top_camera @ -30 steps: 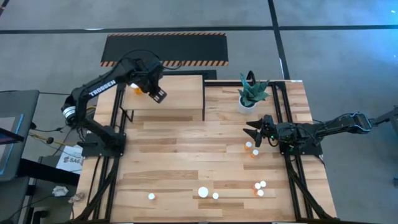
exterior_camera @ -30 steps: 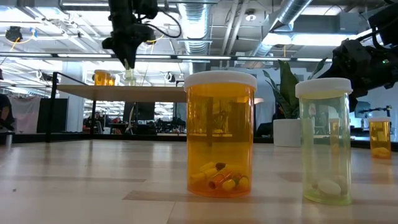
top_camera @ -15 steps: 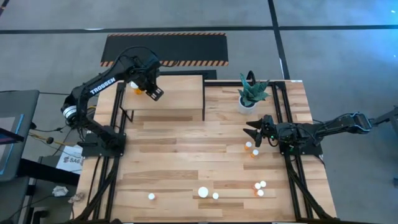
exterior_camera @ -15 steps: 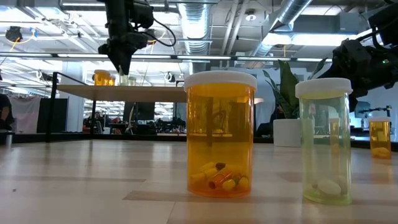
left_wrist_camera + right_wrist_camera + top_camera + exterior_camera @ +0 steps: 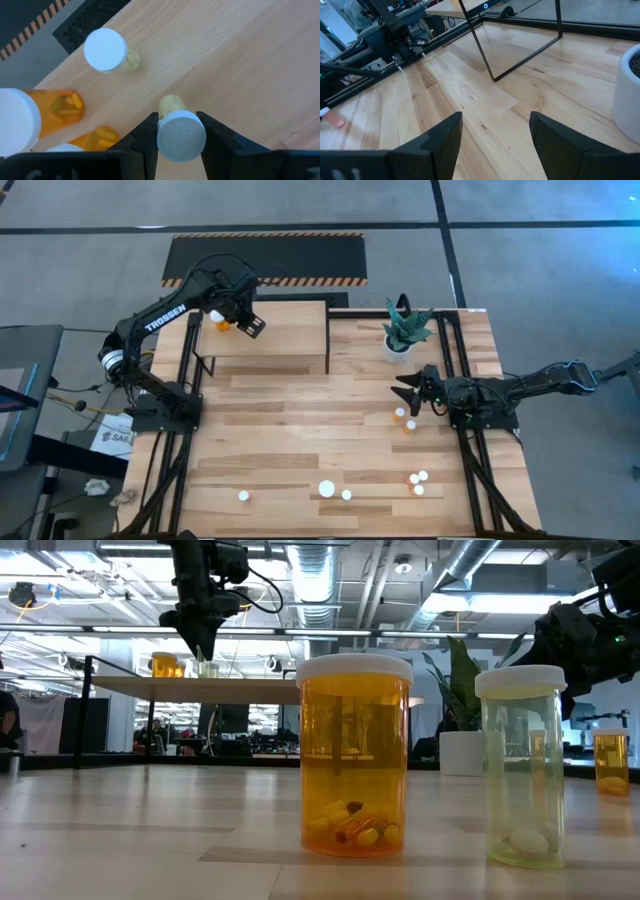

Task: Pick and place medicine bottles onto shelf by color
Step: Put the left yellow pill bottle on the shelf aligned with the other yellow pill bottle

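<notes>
The light-wood shelf (image 5: 285,330) stands at the table's far left. My left gripper (image 5: 238,318) points down over the shelf's far left corner, shut on a yellowish bottle with a white cap (image 5: 181,136). Beside it on the shelf stand another yellowish bottle (image 5: 106,49) and orange bottles (image 5: 55,107). My right gripper (image 5: 405,392) waits open and empty (image 5: 495,135) at the table's right. Several bottles stand on the table: an orange one (image 5: 355,755), a yellowish one (image 5: 522,765), and small ones (image 5: 405,418) below my right gripper. My left gripper pinches the yellowish bottle's white cap (image 5: 165,142) by its sides between the two fingers (image 5: 148,137). The fingers come from above, pointing down. The bottle is upright, its pill-filled bottom (image 5: 171,105) at the shelf top; whether it rests there I cannot tell.
A white pot with a green plant (image 5: 400,340) stands at the far right of the table. A black mat with orange-striped edges (image 5: 265,258) lies beyond the shelf. More bottles (image 5: 327,490) (image 5: 418,482) stand near the table's near edge. The shelf's right half shows bare wood.
My left gripper has gone a little toward the shelf's far left corner with the yellowish bottle, staying shut on it.
</notes>
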You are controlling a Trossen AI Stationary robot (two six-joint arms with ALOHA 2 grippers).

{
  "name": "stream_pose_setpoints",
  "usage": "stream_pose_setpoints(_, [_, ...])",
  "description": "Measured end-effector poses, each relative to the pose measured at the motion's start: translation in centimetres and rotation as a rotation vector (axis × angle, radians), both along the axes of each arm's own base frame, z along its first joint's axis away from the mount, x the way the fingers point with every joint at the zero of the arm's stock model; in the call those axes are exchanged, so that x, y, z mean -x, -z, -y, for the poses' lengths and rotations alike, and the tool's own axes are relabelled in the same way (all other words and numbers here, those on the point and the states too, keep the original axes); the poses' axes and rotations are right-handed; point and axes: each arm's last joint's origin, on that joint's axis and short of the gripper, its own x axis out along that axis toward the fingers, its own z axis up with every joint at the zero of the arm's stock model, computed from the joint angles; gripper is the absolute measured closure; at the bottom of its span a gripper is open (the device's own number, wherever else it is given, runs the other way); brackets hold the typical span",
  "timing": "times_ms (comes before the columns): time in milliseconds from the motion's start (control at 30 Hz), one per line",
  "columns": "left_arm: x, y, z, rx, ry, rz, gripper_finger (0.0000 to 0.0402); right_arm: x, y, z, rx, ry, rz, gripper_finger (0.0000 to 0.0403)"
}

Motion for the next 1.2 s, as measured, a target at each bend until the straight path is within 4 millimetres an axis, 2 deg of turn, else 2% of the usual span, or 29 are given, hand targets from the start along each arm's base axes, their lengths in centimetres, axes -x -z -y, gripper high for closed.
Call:
stream_pose_setpoints(933, [-1.0, 0.0, 1.0, -0.053, -0.036, -0.02, 0.0301, 0.0, 0.0, 0.0, 0.0, 0.0, 0.0, 0.0147])
stream_pose_setpoints(1067, [-1.0, 1.2, 1.1, -0.028, -0.048, -0.016, 0.0301, 0.0, 0.0, 0.0, 0.0, 0.0, 0.0, 0.0147])
stream_pose_setpoints(1200, [-0.8, 1.1, 1.3, -0.029, -0.042, 0.01, 0.0301, 0.0, 0.0, 0.0, 0.0, 0.0, 0.0, 0.0147])
